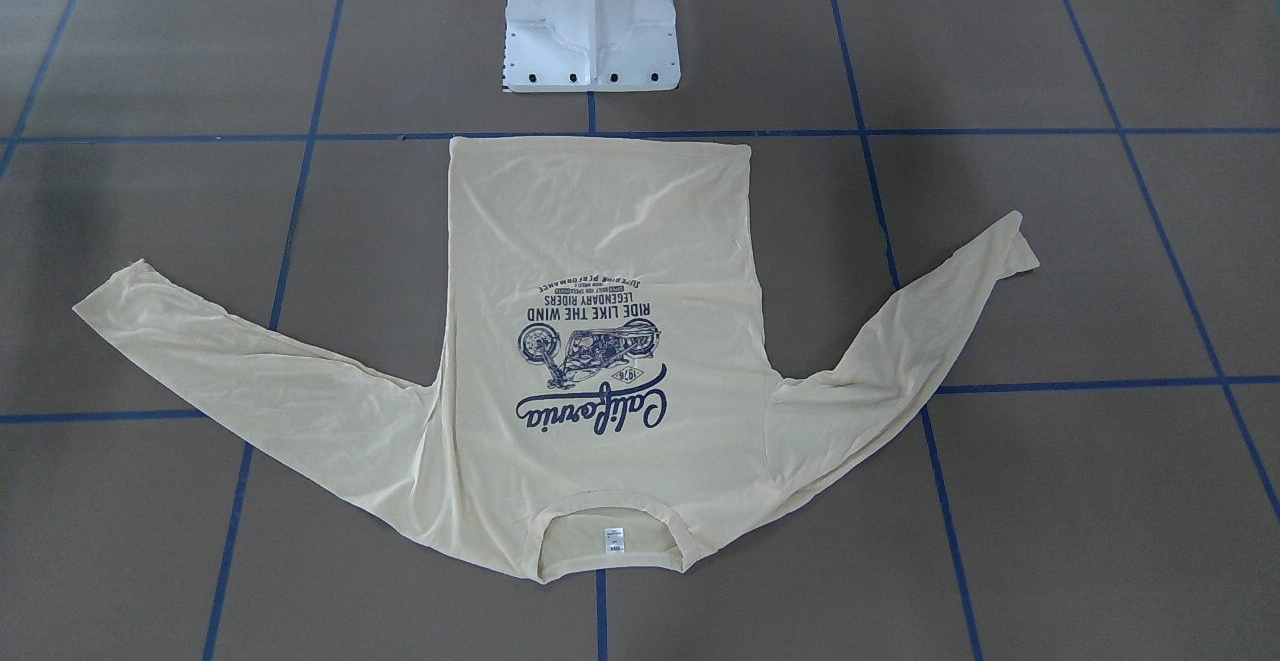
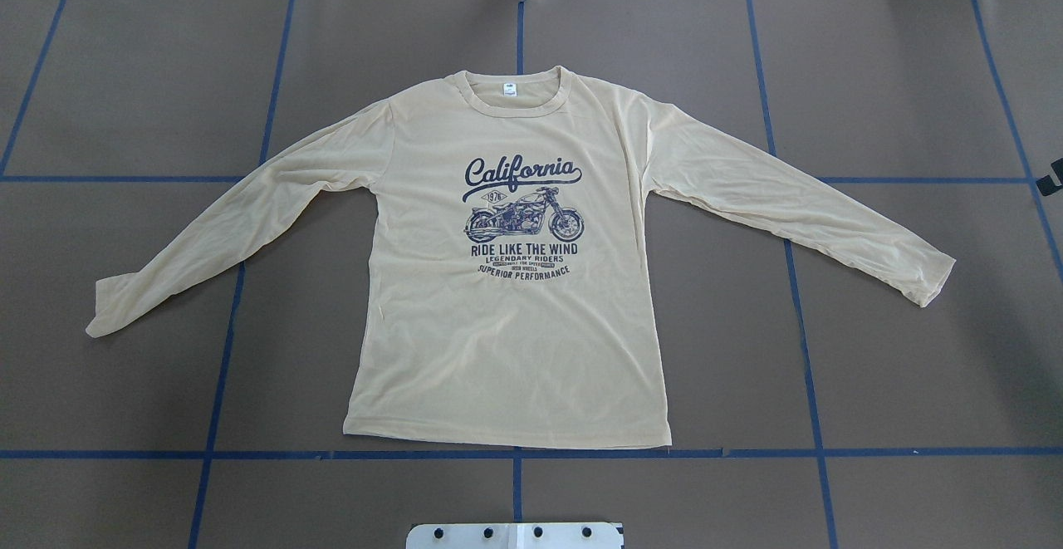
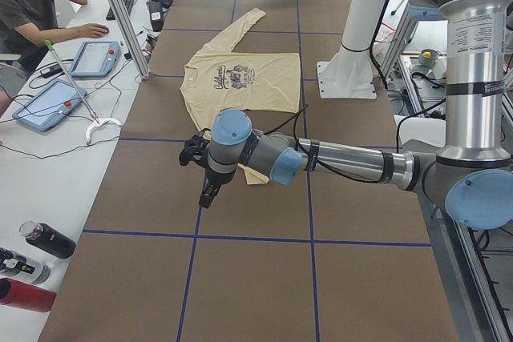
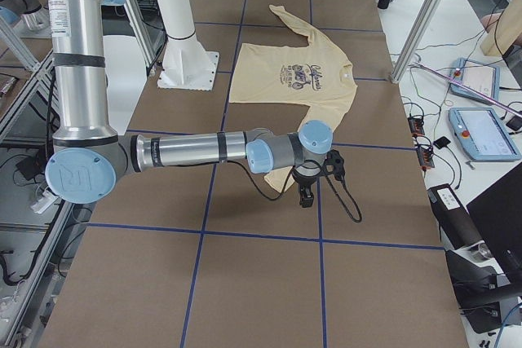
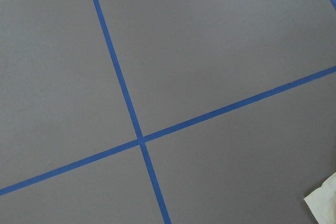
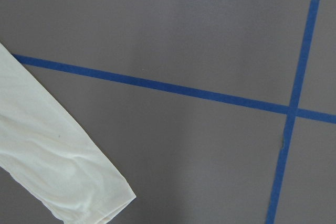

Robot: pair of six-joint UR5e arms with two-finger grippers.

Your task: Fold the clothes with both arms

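The cream-yellow long-sleeved shirt (image 1: 600,241) lies flat on the brown table, print up and both sleeves spread out; it also shows in the overhead view (image 2: 507,350). Its neck label (image 2: 507,92) is at the far side from the robot. My left gripper (image 3: 207,198) hangs high over the table just past the left sleeve's cuff. My right gripper (image 4: 306,197) hangs just past the right cuff. Both show clearly only in the side views, so I cannot tell if they are open or shut. The right wrist view shows the cuff (image 6: 63,171); the left wrist view shows a corner of cloth (image 5: 323,203).
The white pedestal base (image 1: 590,31) stands behind the shirt's hem. Blue tape lines (image 2: 515,453) grid the table. A seated operator (image 3: 32,6), control tablets (image 3: 48,102) and bottles (image 3: 40,242) are at a side bench. A small black part (image 2: 1056,175) shows at the overhead view's right edge.
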